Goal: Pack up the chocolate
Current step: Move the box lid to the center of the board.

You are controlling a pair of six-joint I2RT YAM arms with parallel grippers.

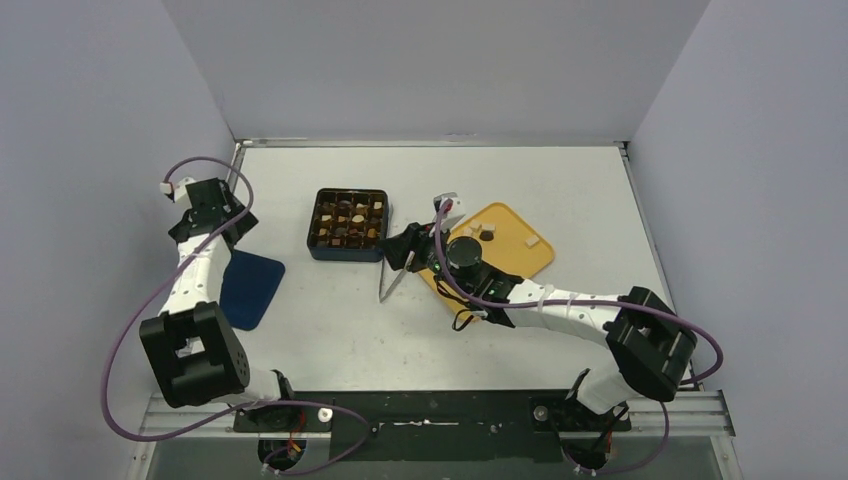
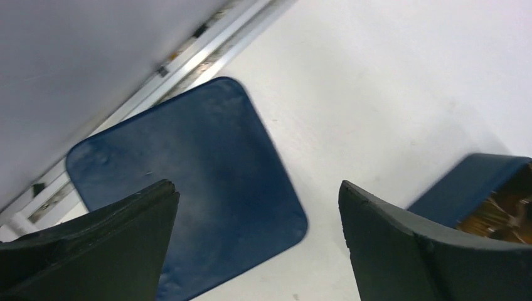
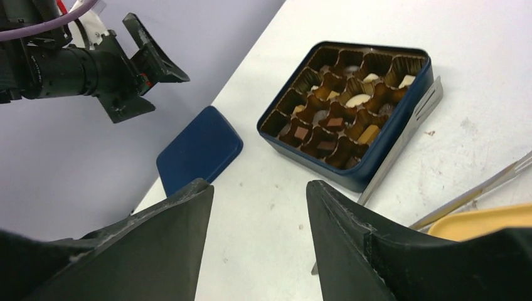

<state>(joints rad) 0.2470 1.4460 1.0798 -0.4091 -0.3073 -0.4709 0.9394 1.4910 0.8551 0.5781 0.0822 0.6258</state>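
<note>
Aiming for the tongs just beside the box, I should centre my right tool, spread and empty, over both blades; left tool gapes wide, empty.

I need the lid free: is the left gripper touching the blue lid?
Apart. Right wrist view: left gripper hangs open, clear above the blue lid.

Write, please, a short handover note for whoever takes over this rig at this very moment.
Left gripper: open, empty, over the flat dark blue lid.
Right gripper: open, empty, near the long metal tongs lying beside the square dark blue tin.
Done: many of the tin's cups hold brown and cream chocolate pieces.
Left: a few loose pieces lie on the yellow plastic tray; move them over, then probably fit the lid.
</note>
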